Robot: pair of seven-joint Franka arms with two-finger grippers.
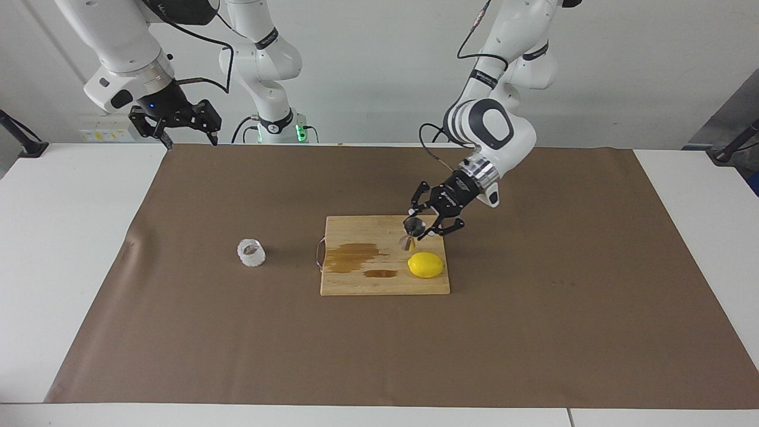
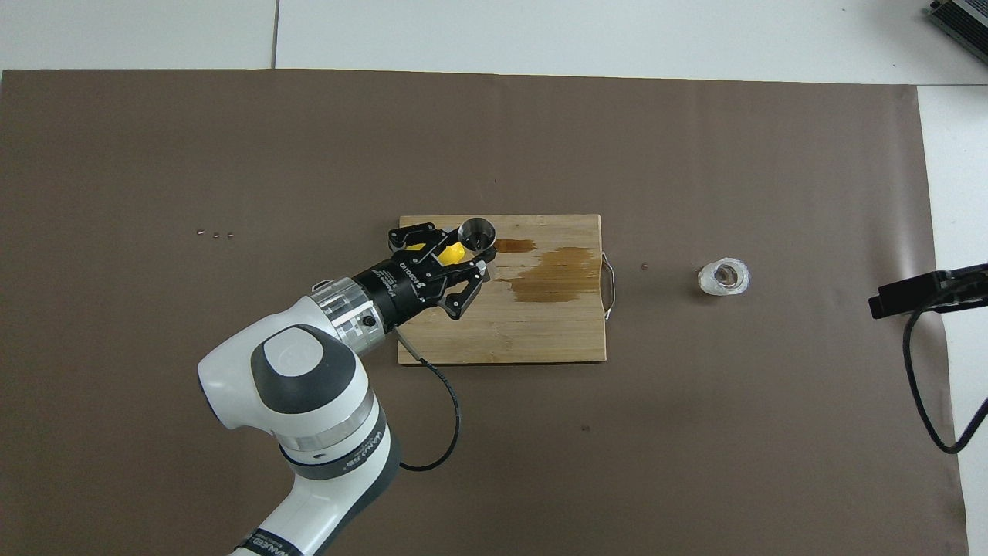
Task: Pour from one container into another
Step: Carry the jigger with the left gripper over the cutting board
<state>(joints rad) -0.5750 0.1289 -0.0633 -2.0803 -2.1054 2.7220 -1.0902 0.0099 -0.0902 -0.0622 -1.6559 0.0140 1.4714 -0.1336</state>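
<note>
In the overhead view the left claw point(image 2: 472, 261) covers most of the lemon point(image 2: 451, 250); only a yellow sliver shows between its links. The jigger point(image 2: 478, 232) there shows just its round mouth, its lower cone hidden under claw and rim. Whether anything is in the jigger cannot be told. The right claw point(image 1: 188, 137) is cut off in the overhead view: only a dark tip and cable enter at the picture's edge. Both arms run out of the facing view's top edge. What lies inside the cup point(image 1: 251, 252) is too small to tell. Three tiny specks point(image 2: 214, 234) on the brown mat point(image 2: 695, 432) cannot be identified.
</note>
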